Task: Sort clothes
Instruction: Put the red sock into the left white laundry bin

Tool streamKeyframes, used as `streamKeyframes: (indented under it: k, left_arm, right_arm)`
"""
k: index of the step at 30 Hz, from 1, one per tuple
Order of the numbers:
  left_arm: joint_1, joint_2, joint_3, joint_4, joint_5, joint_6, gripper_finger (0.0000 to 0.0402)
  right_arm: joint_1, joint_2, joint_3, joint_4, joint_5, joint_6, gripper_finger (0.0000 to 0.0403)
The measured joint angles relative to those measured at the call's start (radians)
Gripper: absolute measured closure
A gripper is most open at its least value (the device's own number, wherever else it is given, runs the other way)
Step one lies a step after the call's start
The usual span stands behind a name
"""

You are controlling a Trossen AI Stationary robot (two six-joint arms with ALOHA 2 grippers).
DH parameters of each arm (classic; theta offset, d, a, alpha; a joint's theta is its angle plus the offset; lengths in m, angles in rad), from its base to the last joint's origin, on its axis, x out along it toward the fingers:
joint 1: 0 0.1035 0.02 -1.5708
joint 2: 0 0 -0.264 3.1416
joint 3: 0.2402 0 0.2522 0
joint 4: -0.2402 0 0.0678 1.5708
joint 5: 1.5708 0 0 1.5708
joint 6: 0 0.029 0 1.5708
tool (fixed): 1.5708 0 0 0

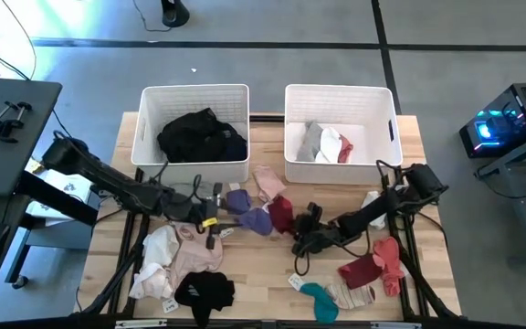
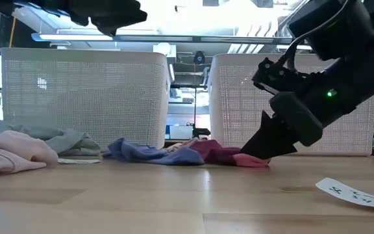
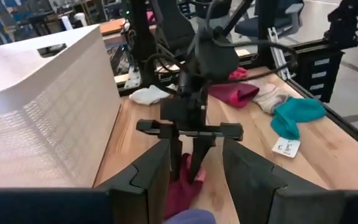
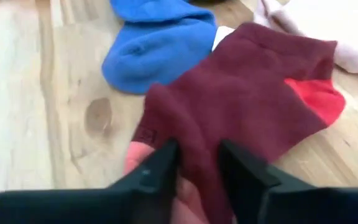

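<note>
A maroon sock with a red toe [image 4: 253, 93] lies on the table's middle [image 1: 281, 213], next to a lavender-blue sock [image 4: 157, 40]. My right gripper [image 4: 197, 171] is down on the maroon sock and closing on it; it also shows in the high view [image 1: 294, 226] and the low view [image 2: 260, 155]. My left gripper [image 3: 194, 171] is open and empty, a little left of the socks [image 1: 215, 203], facing my right gripper. My right gripper has a raised fold of the maroon sock [image 4: 197, 146] between its two fingers, at the end away from the red toe [image 4: 319, 99]. The fingers slant down from the table's right side. The rest of the sock lies flat on the table.
Two white bins stand at the back: the left one [image 1: 153, 137] holds black clothes, the right one [image 1: 295, 137] holds grey, white and red pieces. Pink, white and black clothes [image 1: 181, 265] lie near left. Maroon, pink and teal pieces [image 1: 373, 270] lie near right.
</note>
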Motion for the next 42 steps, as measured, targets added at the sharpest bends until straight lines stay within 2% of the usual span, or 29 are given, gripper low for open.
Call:
streamKeyframes:
  k: [3,5,12,16,18,22,24,28,31,35,39,42]
  left_arm:
    - [-0.002,0.056,0.000,0.066,0.000,0.032,0.0266]
    - [-0.002,0.091,0.000,0.118,0.000,0.065,0.0266]
    - [-0.002,0.219,0.001,0.306,0.001,0.174,0.0266]
    - [0.005,0.305,0.009,0.430,0.000,0.217,0.0265]
    - [0.013,0.346,0.022,0.490,0.000,0.225,0.0260]
    - [0.032,0.427,0.074,0.559,-0.002,0.225,0.0241]
    - [0.044,0.465,0.110,0.564,-0.009,0.223,0.0229]
    - [0.056,0.515,0.155,0.556,-0.086,0.186,0.0212]
    - [0.056,0.530,0.172,0.551,-0.070,0.188,0.0212]
    - [0.050,0.530,0.172,0.522,-0.041,0.196,0.0247]
    - [0.041,0.528,0.172,0.491,-0.043,0.197,0.0315]
    - [0.036,0.525,0.172,0.469,-0.052,0.197,0.0371]
  right_arm:
    - [0.011,-0.032,-0.003,-0.011,-0.011,-0.027,0.0368]
    - [0.020,-0.069,-0.009,-0.026,-0.011,-0.065,0.0392]
    - [0.033,-0.238,-0.007,0.062,0.083,-0.264,0.0387]
    - [0.025,-0.280,-0.005,0.262,0.087,-0.429,0.0398]
    - [0.016,-0.279,-0.005,0.344,0.056,-0.480,0.0396]
    - [-0.003,-0.277,-0.005,0.433,-0.003,-0.506,0.0397]
    - [-0.004,-0.272,-0.005,0.439,-0.003,-0.520,0.0399]
    - [-0.003,-0.264,-0.005,0.471,-0.003,-0.541,0.0398]
    - [-0.003,-0.258,-0.005,0.475,-0.008,-0.542,0.0395]
    - [-0.002,-0.258,-0.005,0.471,-0.012,-0.541,0.0394]
    - [-0.001,-0.258,-0.005,0.466,-0.016,-0.530,0.0382]
    - [0.000,-0.258,-0.006,0.456,-0.021,-0.524,0.0350]
